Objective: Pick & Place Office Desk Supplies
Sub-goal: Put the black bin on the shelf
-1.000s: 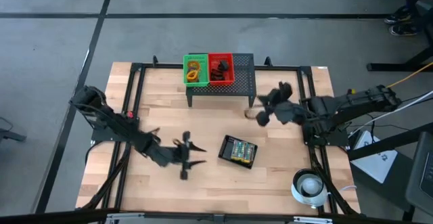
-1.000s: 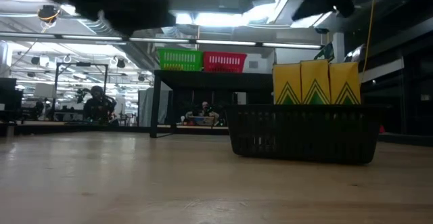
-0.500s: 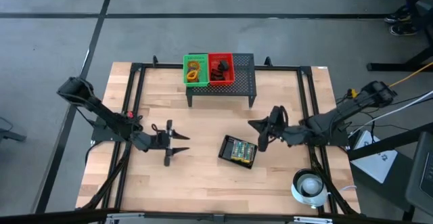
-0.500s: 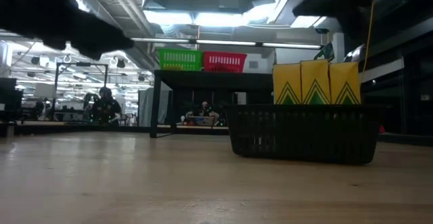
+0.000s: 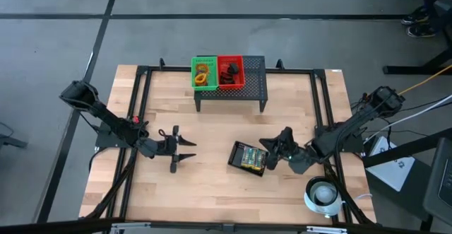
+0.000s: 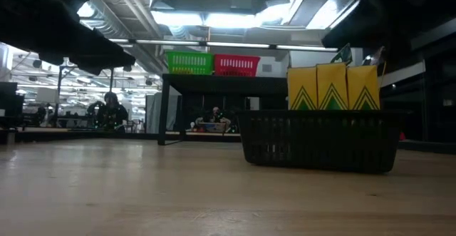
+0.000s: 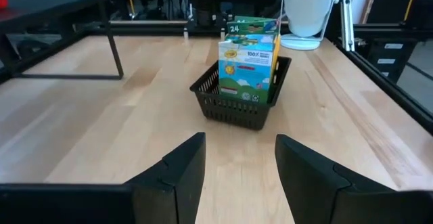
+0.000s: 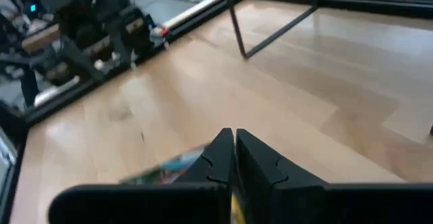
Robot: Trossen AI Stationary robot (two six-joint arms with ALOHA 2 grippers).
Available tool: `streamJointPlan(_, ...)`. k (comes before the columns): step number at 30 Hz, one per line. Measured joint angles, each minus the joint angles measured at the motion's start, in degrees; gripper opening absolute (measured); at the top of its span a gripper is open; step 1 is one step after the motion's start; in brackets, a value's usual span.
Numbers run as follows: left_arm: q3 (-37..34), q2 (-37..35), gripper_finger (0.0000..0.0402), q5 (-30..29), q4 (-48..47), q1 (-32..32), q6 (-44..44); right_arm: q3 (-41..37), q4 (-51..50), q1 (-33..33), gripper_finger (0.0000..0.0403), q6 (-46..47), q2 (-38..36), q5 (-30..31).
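High view: your right gripper (image 5: 269, 158), fingers together, sits lower centre above the crayon packets (image 5: 248, 157); light, stiff card, pinch a top edge. Left gripper (image 5: 185, 149) fingers apart.

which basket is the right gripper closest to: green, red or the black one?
The black mesh basket holding the printed packets. It sits alone mid-table with the right gripper at its edge; the green basket and red basket sit up on the black stand.
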Motion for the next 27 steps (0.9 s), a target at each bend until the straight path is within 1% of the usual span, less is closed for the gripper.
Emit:
streamJointPlan(2, 0.0, 0.2, 0.0175, 0.1, -0.3, 0.0, -1.2, 0.0, -0.5, 1.0, 0.0022, 0.6, 1.5, 0.0)
streamJointPlan(7, 0.0, 0.2, 0.0175, 0.1, -0.4, 0.0, -3.1, 0.0, -2.0, 1.7, 0.0022, 2.5, 3.1, 3.1)
streamJointPlan(11, 0.0, 0.2, 0.0175, 0.2, -0.5, 0.0, -3.3, 0.0, -6.2, 1.5, 0.0022, 3.0, 1.8, 1.9)
streamJointPlan(15, 0.0, 0.2, 0.0175, 0.3, -0.5, 0.0, -3.3, 0.0, -9.8, 1.4, 0.0026, 3.0, -0.4, 3.4)
streamJointPlan(18, 0.0, 0.2, 0.0175, 1.3, -0.5, 0.0, -3.5, 0.0, -12.5, 1.4, 0.0042, 2.8, -2.4, 4.8)
streamJointPlan(21, 0.0, 0.2, 0.0175, 1.4, -0.5, 0.0, -4.1, 0.0, -15.7, 1.4, 0.0073, 3.0, -4.1, 5.0)
streamJointPlan(23, 0.0, 0.2, 0.0175, 1.4, -0.5, 0.0, -4.2, 0.0, -17.9, 1.4, 0.0095, 3.0, -4.4, 6.3)
streamJointPlan(27, 0.0, 0.2, 0.0175, 1.4, -0.7, 0.0, -4.6, 0.0, -20.8, 1.1, 0.0121, 2.1, -4.1, 5.1)
